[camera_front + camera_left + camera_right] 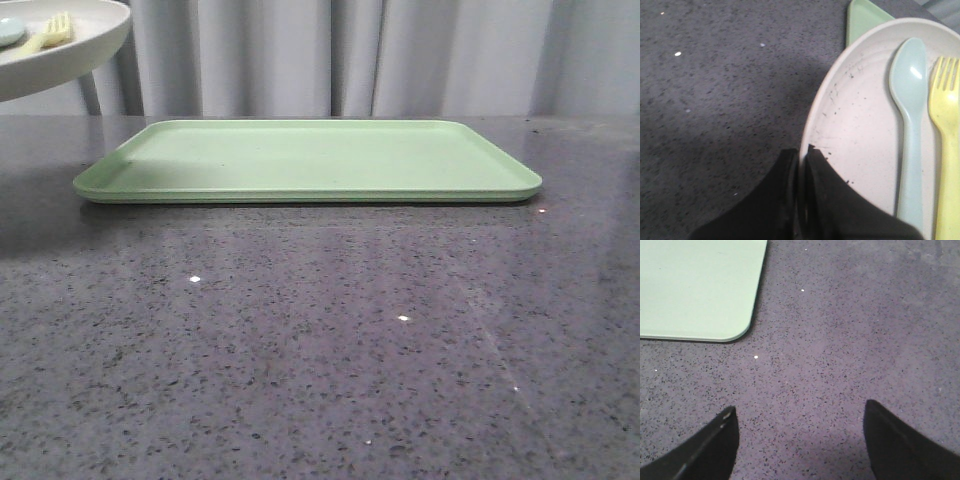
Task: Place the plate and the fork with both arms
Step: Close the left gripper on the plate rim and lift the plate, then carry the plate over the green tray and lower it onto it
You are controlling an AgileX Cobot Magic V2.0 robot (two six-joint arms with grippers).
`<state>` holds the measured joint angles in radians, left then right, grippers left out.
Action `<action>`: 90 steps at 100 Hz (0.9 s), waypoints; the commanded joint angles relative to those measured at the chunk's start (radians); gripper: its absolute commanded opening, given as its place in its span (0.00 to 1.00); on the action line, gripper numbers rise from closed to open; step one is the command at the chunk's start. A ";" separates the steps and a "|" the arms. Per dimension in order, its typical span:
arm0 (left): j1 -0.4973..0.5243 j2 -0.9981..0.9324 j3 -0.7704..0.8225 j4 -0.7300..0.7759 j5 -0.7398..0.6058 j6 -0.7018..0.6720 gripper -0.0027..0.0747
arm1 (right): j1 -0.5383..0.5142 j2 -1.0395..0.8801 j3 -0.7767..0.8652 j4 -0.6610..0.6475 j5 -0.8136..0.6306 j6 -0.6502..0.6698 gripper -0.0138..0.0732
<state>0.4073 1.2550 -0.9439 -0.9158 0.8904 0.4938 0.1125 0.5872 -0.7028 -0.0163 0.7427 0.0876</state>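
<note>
The speckled cream-white round plate [860,135], carrying the small yellow plastic fork [946,130], is clamped at its rim by the left gripper [802,165] above the flat light-green tray's [310,160] left end; the right gripper [800,440] is spread wide.

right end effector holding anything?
No. The right end effector is open over bare countertop, nothing between its fingers.

**Surfaces and finishes**

The table [320,360] looks like polished dark speckled stone, glossy with light glints. The tray [310,160] is smooth matt green plastic. The plate [860,150] is matt cream, dark-flecked. Fork [946,150] and spoon [910,125] look like smooth plastic. Cloth curtain [380,55] behind.
</note>
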 commanded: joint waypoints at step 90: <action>-0.669 0.540 -0.623 0.271 -0.301 -0.500 0.01 | -0.005 0.008 -0.035 -0.005 -0.073 -0.009 0.76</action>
<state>-0.2388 1.8157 -1.4911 -0.6577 0.6486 0.0620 0.1125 0.5872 -0.7028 -0.0163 0.7404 0.0876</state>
